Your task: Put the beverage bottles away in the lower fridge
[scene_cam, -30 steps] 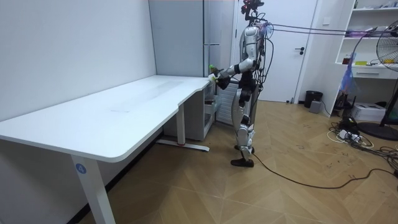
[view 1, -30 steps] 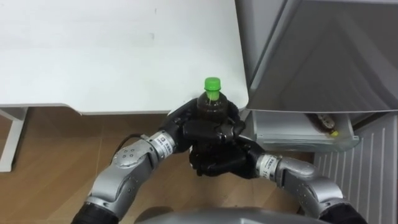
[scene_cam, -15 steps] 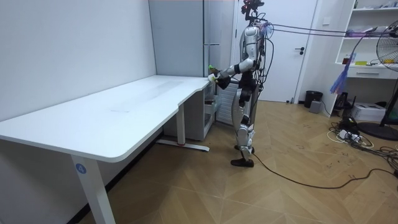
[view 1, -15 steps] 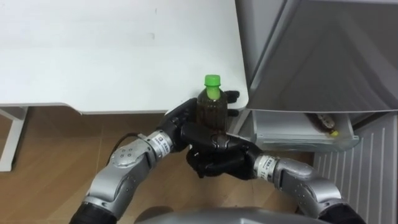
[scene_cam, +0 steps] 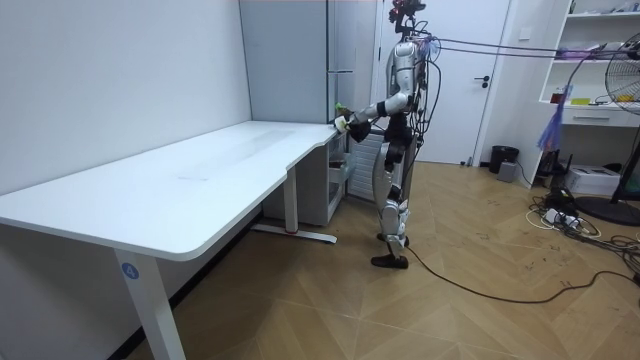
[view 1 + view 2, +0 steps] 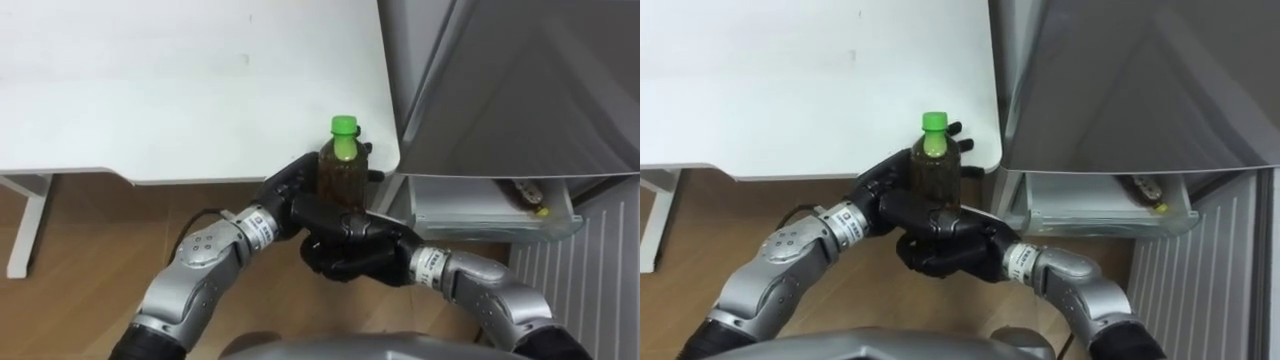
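Bottle [image 6: 341, 172], frame centre, now higher; left hand [image 6: 288, 193] open behind it, right hand [image 6: 352, 248] clasps it. Ready for drawer [image 6: 470, 216], lower right.

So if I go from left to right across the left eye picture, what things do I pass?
White table leg → green-capped bottle → open fridge drawer → drink lying at the drawer's right end.
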Tool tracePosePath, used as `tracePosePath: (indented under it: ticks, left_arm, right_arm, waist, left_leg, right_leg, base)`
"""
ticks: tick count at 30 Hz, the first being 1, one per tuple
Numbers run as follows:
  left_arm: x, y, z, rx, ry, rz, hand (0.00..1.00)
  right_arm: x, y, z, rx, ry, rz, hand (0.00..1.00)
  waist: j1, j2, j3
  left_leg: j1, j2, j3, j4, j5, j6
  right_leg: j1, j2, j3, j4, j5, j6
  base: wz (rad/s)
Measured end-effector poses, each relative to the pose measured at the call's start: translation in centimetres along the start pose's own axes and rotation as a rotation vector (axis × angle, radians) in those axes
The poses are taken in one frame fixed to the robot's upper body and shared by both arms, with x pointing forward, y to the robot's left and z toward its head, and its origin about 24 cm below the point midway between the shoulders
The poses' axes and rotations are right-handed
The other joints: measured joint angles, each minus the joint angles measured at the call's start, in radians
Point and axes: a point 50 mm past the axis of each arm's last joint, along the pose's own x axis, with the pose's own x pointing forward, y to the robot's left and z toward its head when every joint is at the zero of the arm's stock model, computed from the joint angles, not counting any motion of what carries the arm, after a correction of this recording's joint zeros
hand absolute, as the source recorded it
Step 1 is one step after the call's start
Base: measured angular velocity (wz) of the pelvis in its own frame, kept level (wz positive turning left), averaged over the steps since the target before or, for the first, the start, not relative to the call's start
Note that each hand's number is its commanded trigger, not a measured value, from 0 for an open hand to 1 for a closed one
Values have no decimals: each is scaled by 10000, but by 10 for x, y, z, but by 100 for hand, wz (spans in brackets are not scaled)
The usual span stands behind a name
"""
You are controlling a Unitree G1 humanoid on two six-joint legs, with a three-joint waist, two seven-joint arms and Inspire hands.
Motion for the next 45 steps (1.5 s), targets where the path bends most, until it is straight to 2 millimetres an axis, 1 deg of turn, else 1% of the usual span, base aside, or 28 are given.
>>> tracePosePath:
  ticks: [5,8,10,11,13,14,15,16,17,18,19,20,22,24,28,31,35,37,40,42,43,45]
  left_arm:
    - [-5,1,8,371,67,-102,0]
    - [-9,0,13,1065,227,-155,0]
    - [-12,1,18,1606,291,-235,0]
    - [-14,1,20,1765,283,-296,0]
    - [-16,1,31,2088,-71,-324,0]
    - [-19,-2,50,2355,-943,-280,0]
    - [-23,-7,77,2658,-2374,-183,0]
    - [-26,-10,92,2737,-3251,-180,0]
    - [-30,-17,115,2742,-4774,-392,0]
    - [-33,-21,130,2530,-5952,-558,0]
    - [-34,-23,135,2416,-6340,-646,0]
    - [-35,-24,138,2075,-6694,-764,0]
    - [-35,-23,135,1726,-6673,-783,0]
    - [-35,-22,133,1601,-6563,-654,0]
    - [-37,-17,133,1573,-6579,-186,0]
    - [-40,-11,136,1506,-6745,466,0]
    - [-50,3,142,1673,-7039,1692,0]
    - [-54,8,144,1825,-7161,2235,0]
    - [-65,21,147,2027,-7429,3503,0]
    - [-81,35,147,1918,-7621,4812,0]
    - [-85,39,148,1884,-7710,5185,0]
    - [-103,53,150,1739,-8191,6681,0]
  right_arm:
    - [-5,-5,3,-15,-134,-153,100]
    - [-10,-9,4,112,-327,-380,100]
    - [-13,-11,2,194,-367,-483,100]
    - [-17,-12,0,248,-316,-573,100]
    - [-21,-12,-7,436,-234,-645,100]
    - [-25,-12,-13,487,-84,-704,100]
    - [-27,-13,-16,409,120,-730,100]
    - [-28,-13,-17,311,256,-749,100]
    - [-30,-13,-21,201,486,-796,100]
    - [-32,-13,-23,63,699,-822,100]
    - [-32,-13,-24,41,766,-833,100]
    - [-33,-13,-27,84,834,-851,100]
    - [-34,-12,-28,105,834,-849,100]
    - [-33,-11,-22,-67,633,-794,100]
    - [-35,-13,-16,-140,374,-896,100]
    - [-35,-14,-15,-94,273,-971,100]
    - [-42,-19,-15,-17,129,-1330,100]
    - [-47,-21,-18,117,57,-1542,100]
    - [-54,-21,-22,241,22,-1816,100]
    - [-65,-21,-29,472,-140,-2175,100]
    - [-67,-21,-30,549,-177,-2272,100]
    - [-74,-25,-31,669,-313,-2616,100]
  waist:
    - [-47,-11,5]
    - [-48,-53,31]
    - [-25,-66,39]
    - [-28,-61,37]
    - [49,-59,37]
    - [94,-57,37]
    - [114,-48,31]
    - [115,-34,27]
    - [154,12,1]
    - [240,77,-39]
    - [273,98,-40]
    - [332,136,-67]
    - [337,149,-73]
    - [355,120,-57]
    - [467,55,-34]
    - [557,35,-27]
    - [672,45,-28]
    - [855,79,-33]
    - [984,122,-29]
    - [1092,177,-22]
    - [1123,186,-20]
    - [1199,215,0]
  left_leg:
    - [-183,1,-86,131,0,0]
    - [-166,-1,-106,139,1,1]
    - [-213,8,-130,209,-1,0]
    - [-262,5,-222,277,-8,0]
    - [-288,9,-287,281,-8,0]
    - [-289,11,-306,283,-8,0]
    - [-280,10,-323,272,-8,0]
    - [-261,11,-316,260,-7,1]
    - [-184,7,-289,195,-6,4]
    - [-92,-2,-246,75,-4,7]
    - [13,-11,-230,16,-3,8]
    - [194,-35,-203,-132,-3,8]
    - [373,-23,-106,-204,-3,6]
    - [365,-12,-113,-192,2,-1]
    - [451,-23,-116,-178,6,-1]
    - [484,-33,-124,-169,4,-1]
    - [466,-25,-143,-177,2,-3]
    - [539,-10,-150,-233,1,-4]
    - [696,0,-161,-314,2,-6]
    - [883,-2,-196,-390,1,-7]
    - [889,-2,-211,-420,1,-7]
    - [891,-24,-293,-428,1,-7]
  right_leg:
    - [-135,0,44,7,20,-31]
    - [-113,0,34,11,20,-31]
    - [-113,8,24,9,24,-38]
    - [-109,13,-5,7,28,-42]
    - [-112,14,-52,7,35,-52]
    - [-107,15,-58,7,36,-55]
    - [-97,8,-66,8,38,-53]
    - [-85,1,-68,8,39,-50]
    - [-39,-13,-55,10,44,-40]
    - [24,-19,-23,8,44,-35]
    - [85,-18,1,6,43,-32]
    - [168,-15,41,6,35,-20]
    - [292,0,43,-5,23,-7]
    - [293,13,40,-7,20,-11]
    - [301,20,61,-50,20,-12]
    - [364,16,55,-96,20,-11]
    - [393,31,20,-182,23,-13]
    - [415,45,35,-184,23,-13]
    - [548,61,44,-213,23,-13]
    - [725,70,26,-231,22,-12]
    - [744,75,33,-233,22,-12]
    - [762,73,43,-254,22,-12]
  base:
    - [1]
    - [0]
    - [2]
    - [9]
    - [8]
    - [5]
    - [3]
    - [0]
    - [-10]
    - [-15]
    - [-21]
    - [-17]
    - [-9]
    - [0]
    - [0]
    - [0]
    - [2]
    - [-3]
    - [-1]
    - [0]
    - [0]
    - [0]
